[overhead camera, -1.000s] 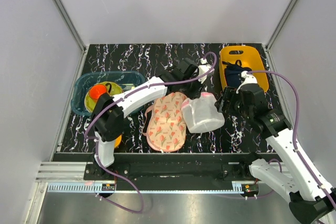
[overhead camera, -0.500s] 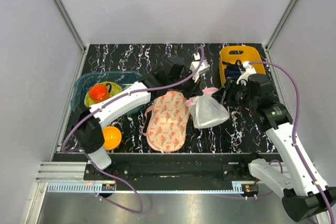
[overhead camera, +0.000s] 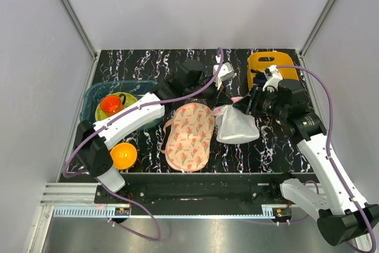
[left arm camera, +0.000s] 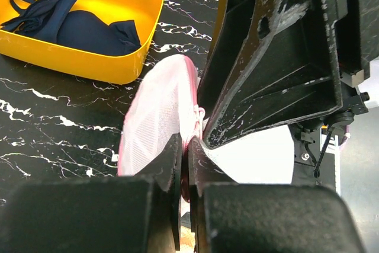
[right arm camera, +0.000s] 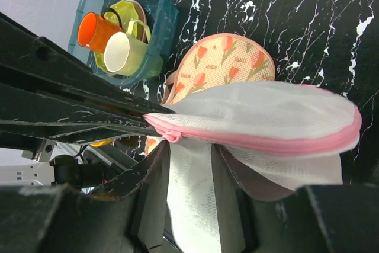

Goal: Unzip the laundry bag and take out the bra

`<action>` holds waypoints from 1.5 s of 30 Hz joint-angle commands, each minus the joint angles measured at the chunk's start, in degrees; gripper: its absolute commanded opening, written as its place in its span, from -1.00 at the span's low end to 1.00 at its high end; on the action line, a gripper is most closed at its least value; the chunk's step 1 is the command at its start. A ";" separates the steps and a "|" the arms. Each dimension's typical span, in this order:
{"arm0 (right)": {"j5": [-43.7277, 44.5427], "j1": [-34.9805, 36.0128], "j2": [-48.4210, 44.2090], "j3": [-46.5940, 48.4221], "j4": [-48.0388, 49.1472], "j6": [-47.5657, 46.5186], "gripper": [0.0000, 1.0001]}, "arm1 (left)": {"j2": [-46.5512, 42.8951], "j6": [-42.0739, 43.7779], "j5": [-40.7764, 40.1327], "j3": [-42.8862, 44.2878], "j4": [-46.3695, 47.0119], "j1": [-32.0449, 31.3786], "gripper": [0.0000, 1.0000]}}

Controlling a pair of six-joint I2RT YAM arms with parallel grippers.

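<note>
The laundry bag [overhead camera: 237, 127], white mesh with pink zipper trim [right arm camera: 278, 141], hangs between both grippers just above the table, right of centre. My left gripper [overhead camera: 227, 99] is shut on the pink trim at the zipper's end; in the left wrist view [left arm camera: 185, 159] pink shows between its closed fingers, with the mesh [left arm camera: 155, 124] beyond. My right gripper [overhead camera: 246, 106] is closing on a fold of the bag's mesh [right arm camera: 192, 197], just below the zipper pull [right arm camera: 172, 136]. The zipper looks closed along the part I see. The bra is in the yellow bin.
A floral-print peach pad [overhead camera: 188, 134] lies left of the bag. A yellow bin [overhead camera: 260, 62] holding a dark navy garment [left arm camera: 77, 25] stands at the back right. A teal bin [overhead camera: 93, 100] with cups is at the left, with an orange bowl [overhead camera: 121, 156] in front of it.
Both grippers have moved toward the back and the left one has lifted the bag's top edge. The bag has changed from a squat shape on the table to hanging from the left one.
</note>
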 commanded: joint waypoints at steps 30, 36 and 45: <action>9.15 -0.40 -4.58 -3.34 2.25 1.07 -1.00 | -0.24 -2.10 2.84 0.16 2.86 -0.11 -1.00; 11.10 -2.42 -6.43 -5.28 1.36 0.89 -1.00 | -1.47 -1.57 2.05 -0.72 2.16 -0.20 -1.00; 8.12 -3.39 -7.57 3.15 -1.80 0.47 -0.61 | -2.09 -3.85 -0.94 -1.07 1.89 -0.11 -1.00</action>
